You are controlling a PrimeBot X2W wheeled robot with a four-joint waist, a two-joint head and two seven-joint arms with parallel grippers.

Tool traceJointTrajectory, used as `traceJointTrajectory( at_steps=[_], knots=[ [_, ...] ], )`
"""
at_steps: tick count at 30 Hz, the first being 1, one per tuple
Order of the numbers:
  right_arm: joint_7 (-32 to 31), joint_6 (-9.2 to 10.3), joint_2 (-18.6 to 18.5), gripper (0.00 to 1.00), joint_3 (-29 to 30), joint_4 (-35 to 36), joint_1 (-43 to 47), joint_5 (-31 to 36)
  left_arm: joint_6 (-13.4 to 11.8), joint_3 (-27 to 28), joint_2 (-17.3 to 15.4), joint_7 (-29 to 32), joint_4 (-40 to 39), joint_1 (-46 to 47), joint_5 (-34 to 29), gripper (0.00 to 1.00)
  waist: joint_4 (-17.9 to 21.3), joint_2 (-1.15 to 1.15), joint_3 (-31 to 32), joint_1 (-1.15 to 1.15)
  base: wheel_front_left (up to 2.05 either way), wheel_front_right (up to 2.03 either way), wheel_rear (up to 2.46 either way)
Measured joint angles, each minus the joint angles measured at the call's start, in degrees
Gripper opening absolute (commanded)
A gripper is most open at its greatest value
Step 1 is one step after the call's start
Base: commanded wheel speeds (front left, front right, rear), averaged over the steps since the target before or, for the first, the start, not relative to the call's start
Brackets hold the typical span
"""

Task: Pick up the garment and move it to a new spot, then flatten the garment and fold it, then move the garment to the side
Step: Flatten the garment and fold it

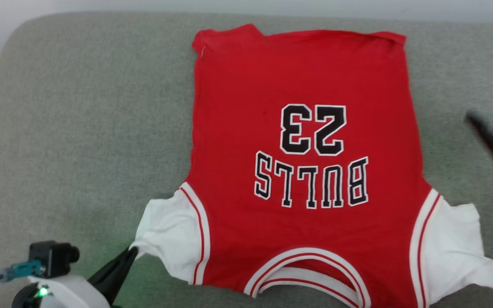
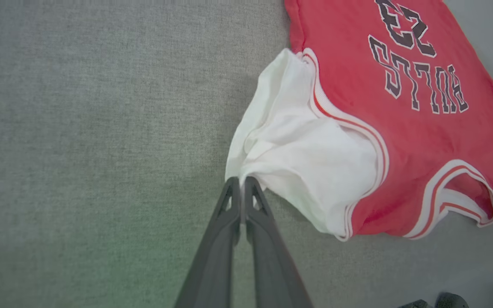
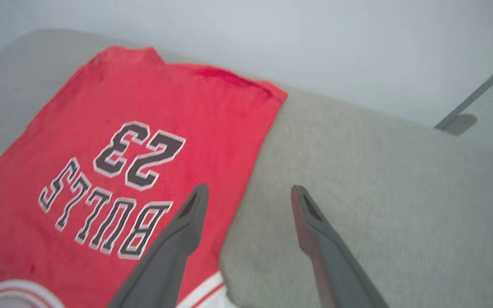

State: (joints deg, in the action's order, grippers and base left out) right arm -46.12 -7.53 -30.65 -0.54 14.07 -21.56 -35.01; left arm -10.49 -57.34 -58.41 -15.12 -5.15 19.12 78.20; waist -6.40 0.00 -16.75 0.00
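**A:** Where do we have the garment [image 1: 302,171]?

**B:** It lies spread on the grey-green cushion [image 1: 79,128], printed side up. The collar is toward us and the hem away, so its long axis runs straight out from our body.

**A:** And our fingers?

**B:** Our left gripper [image 2: 242,182] is pinched together on the outer tip of the left sleeve [image 2: 298,158], and the white cloth gathers into creases that run to the fingertips. Our right gripper [image 3: 250,190] is spread wide and holds nothing. It hangs off the garment's right edge, about level with the number.

**A:** Which way from those open fingers is the right sleeve [image 1: 456,244]?

**B:** Nearer us, back toward the collar end. We judge the right arm must come back and down to that sleeve to match the left, before we can pull the shoulders flat.

**A:** How will the cloth handle?

**B:** Thin and limp, we judge. The red body lies smooth, both sleeves are crumpled, and there is striped trim at the neck and seams. The cushion's woven nap looks likely to drag on it.
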Motion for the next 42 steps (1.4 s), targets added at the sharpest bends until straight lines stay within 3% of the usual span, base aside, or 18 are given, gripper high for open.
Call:
traceJointTrajectory(
  at_steps=[6, 11, 18, 26, 27, 28, 37, 42],
  knots=[
    [10.04, 0.00, 2.37, 1.00, -3.90, -15.52, -15.24, 8.29, 1.58, -0.34, 3.19, 0.87, 1.03, 3.46, -2.32, 0.00, -2.25, 0.00, -2.92, 0.00, 0.00, 0.00, 0.00],
    [12.49, 0.00, 3.68, 1.00, -6.58, -32.21, -26.46, 11.77, 3.49, -1.01, 6.24, 1.82, 2.98, 6.46, -3.94, 0.00, -4.87, 0.00, -5.27, 0.00, 0.00, 0.00, 0.00],
    [10.94, 0.00, 5.63, 1.00, -5.20, -51.76, -38.97, 15.62, 6.12, -1.98, 10.37, 3.04, 6.09, 9.92, -5.71, 0.00, -9.00, 0.00, -8.37, 0.00, 0.00, 0.00, 0.00],
    [5.87, 0.01, 6.76, 1.00, -2.03, -66.27, -46.31, 21.54, 8.58, -2.53, 13.83, 3.34, 9.60, 12.05, -6.21, 0.00, -13.53, 0.00, -11.32, 0.00, 0.00, 0.00, 0.00],
    [4.44, 0.01, 6.67, 0.13, -1.93, -67.54, -47.49, 22.06, 8.87, -2.54, 14.05, 3.33, 9.87, 12.22, -6.21, 0.00, -13.95, 0.00, -11.61, 0.00, 0.00, 0.00, 0.00],
    [3.70, 0.01, 6.58, 0.00, -2.15, -68.22, -48.45, 22.81, 9.01, -2.50, 14.26, 3.31, 10.14, 12.28, -6.21, 0.00, -14.33, 0.00, -11.90, 0.00, 0.00, 0.00, 0.00],
    [2.93, 0.00, 8.03, 0.00, -0.82, -71.56, -50.74, 27.29, 9.44, -1.90, 14.23, 2.74, 11.88, 11.94, -5.61, 0.00, -14.39, 0.00, -12.05, 0.00, 0.00, 0.00, 0.00],
    [0.96, 0.01, 9.13, 0.00, -5.05, -70.25, -49.24, 25.51, 8.37, -1.40, 12.37, 2.49, 11.55, 10.74, -5.21, 0.00, -12.29, 0.00, -10.34, 0.00, 0.00, 0.00, 0.00]
  ],
)
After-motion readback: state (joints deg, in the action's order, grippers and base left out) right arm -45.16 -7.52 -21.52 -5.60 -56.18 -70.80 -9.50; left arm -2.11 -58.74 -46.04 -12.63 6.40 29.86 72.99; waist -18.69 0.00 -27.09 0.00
